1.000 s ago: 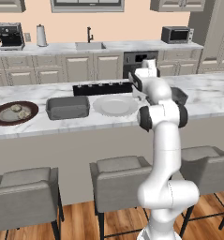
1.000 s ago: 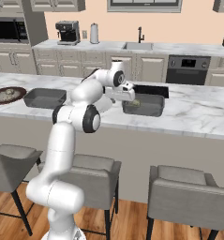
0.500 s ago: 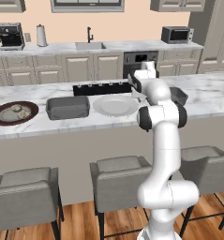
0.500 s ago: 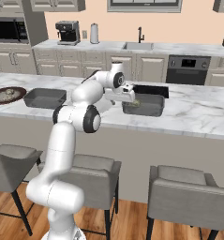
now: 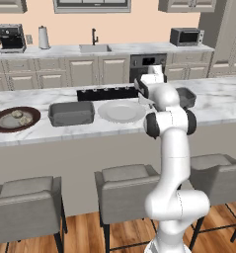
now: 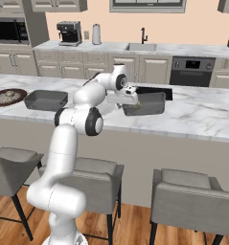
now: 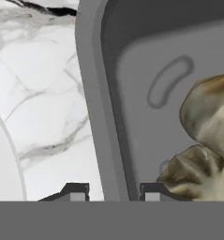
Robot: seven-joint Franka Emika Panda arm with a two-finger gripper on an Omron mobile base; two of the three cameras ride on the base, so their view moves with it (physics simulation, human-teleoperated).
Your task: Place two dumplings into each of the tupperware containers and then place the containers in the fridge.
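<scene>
Marble island counter (image 5: pixel 35 132) with grey stools in front, cabinets and a sink along the back wall: that is where you are working.

From the left base view you get little. The arm's own links cover the claw, and the tub (image 5: pixel 187 96) it works at peeks out only as a grey corner behind the arm. In the hand view that tub (image 7: pixel 92 93) is cut off at the top and right, and so are both dumplings inside it.

Your claw (image 7: pixel 114 191) straddles the tub's wall, one tip over the marble outside, the other inside. The jaws stand narrow, with a sliver of gap on each side of the wall, so I cannot tell whether they grip it yet. Nothing else lies between them.

In the right base view the tub (image 6: pixel 149 103) lies lengthwise along the counter, stretching away from the claw (image 6: pixel 135 98), which sits at one short end. It stands upright, mouth up.

One dumpling (image 7: pixel 212 112) lies inside, ahead of the inner tip; the other dumpling (image 7: pixel 197 173) is just beside that tip, and the two touch. A white plate (image 7: pixel 1 164) is near the outer tip. The second tub (image 5: pixel 71 112) sits just beyond the plate, with a brown plate (image 5: pixel 0 129) farther on.
</scene>
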